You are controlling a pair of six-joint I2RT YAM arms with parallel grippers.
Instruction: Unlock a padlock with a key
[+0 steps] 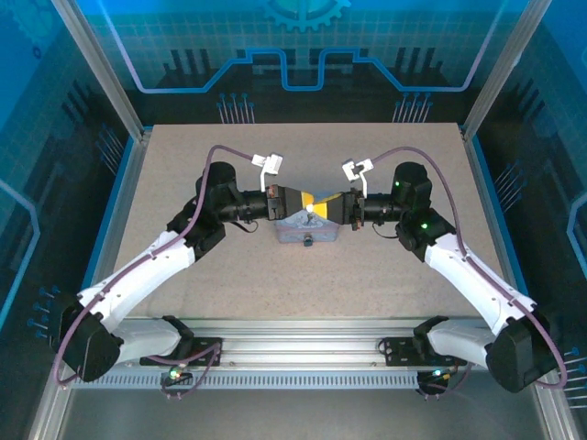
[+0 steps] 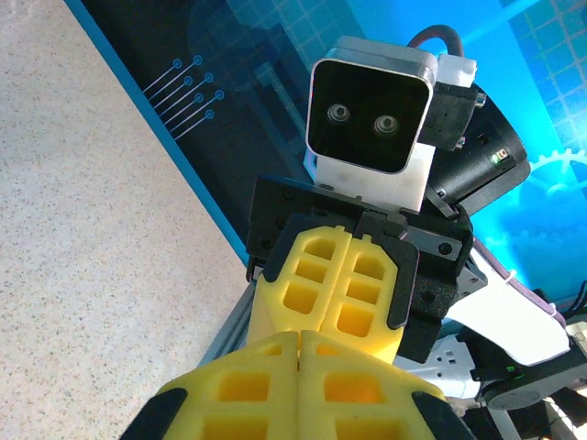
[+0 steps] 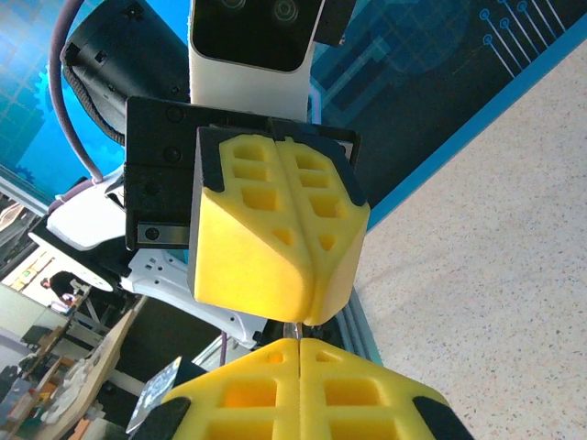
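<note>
I hold left gripper [image 1: 303, 202] and right gripper [image 1: 321, 201] pinched together, tip to tip mid-frame over the tin box [image 1: 292, 234], perhaps regripping the key [image 3: 295, 328].

Pale blue-grey tin box [image 1: 307, 231] at centre of speckled beige worktop [image 1: 367, 275], its lid partly covered from above. Blue strip [image 1: 117, 197] edges worktop at left and right. Slotted aluminium rail [image 1: 303, 353] runs along near edge. Aluminium posts [image 1: 99, 69] rise at far corners. Dark blue backdrop [image 1: 303, 69] with circuit-line pattern lines far wall; pale gear emblem [image 1: 305, 11] at its top centre.
</note>
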